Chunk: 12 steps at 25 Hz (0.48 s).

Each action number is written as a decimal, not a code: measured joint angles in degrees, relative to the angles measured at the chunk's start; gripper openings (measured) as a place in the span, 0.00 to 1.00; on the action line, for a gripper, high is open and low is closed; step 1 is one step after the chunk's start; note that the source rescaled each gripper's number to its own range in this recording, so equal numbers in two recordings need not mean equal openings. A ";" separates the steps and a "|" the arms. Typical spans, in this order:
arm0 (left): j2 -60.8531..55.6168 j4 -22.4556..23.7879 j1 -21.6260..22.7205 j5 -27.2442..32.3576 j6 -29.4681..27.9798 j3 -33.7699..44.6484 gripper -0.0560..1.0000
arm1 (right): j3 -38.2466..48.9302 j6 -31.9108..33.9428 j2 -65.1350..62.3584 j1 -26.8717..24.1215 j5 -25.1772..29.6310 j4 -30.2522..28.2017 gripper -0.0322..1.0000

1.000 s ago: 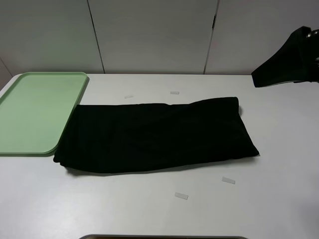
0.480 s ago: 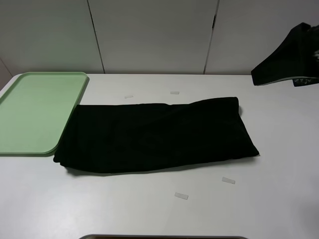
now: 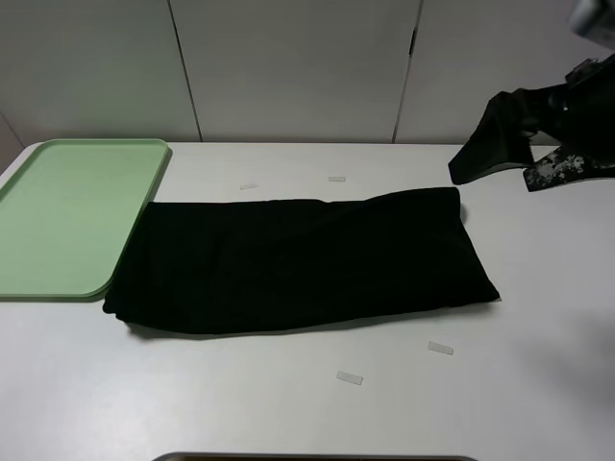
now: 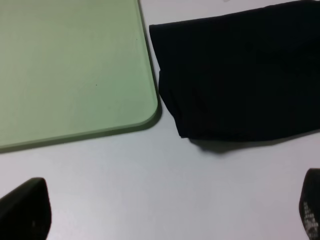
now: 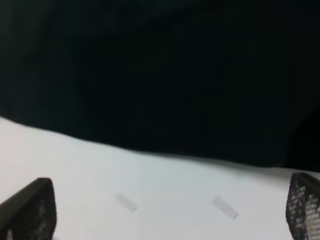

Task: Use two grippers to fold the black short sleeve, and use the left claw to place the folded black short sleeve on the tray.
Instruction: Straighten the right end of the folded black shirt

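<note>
The right gripper (image 3: 495, 165) is coming in over the table (image 3: 288, 403), closer to the black short sleeve (image 3: 298, 259) than a second ago. The shirt is lying flat in a long strip, with one end just beside the tray (image 3: 67, 211). If a gripper is pinching only the top layer, the strip may be sliding open or bunching up. The right gripper is hanging in the air near the shirt end far from the tray, fingers wide apart, holding nothing. The left gripper (image 4: 167, 210) is waiting near the tray's corner, also spread wide and empty.
</note>
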 joint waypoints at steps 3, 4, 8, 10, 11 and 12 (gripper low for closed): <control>0.00 0.00 0.00 0.00 0.00 0.00 1.00 | 0.00 -0.05 4.77 0.00 -2.82 -1.01 1.00; 0.00 0.00 0.00 0.00 0.00 0.00 1.00 | 0.00 -0.05 6.14 0.00 -3.80 -1.33 1.00; 0.00 0.00 0.00 0.00 0.00 0.00 1.00 | 0.00 -0.17 10.14 -0.21 -7.17 -3.67 1.00; 0.00 0.00 0.00 0.00 0.00 0.00 1.00 | 0.00 -0.18 12.26 -1.20 -9.91 -5.16 1.00; 0.00 0.00 0.00 0.00 0.00 0.00 1.00 | 0.00 -0.18 13.35 -2.04 -11.52 -5.69 1.00; 0.00 0.00 0.00 0.00 0.00 0.00 1.00 | -0.06 -0.18 14.47 -2.76 -12.62 -6.01 1.00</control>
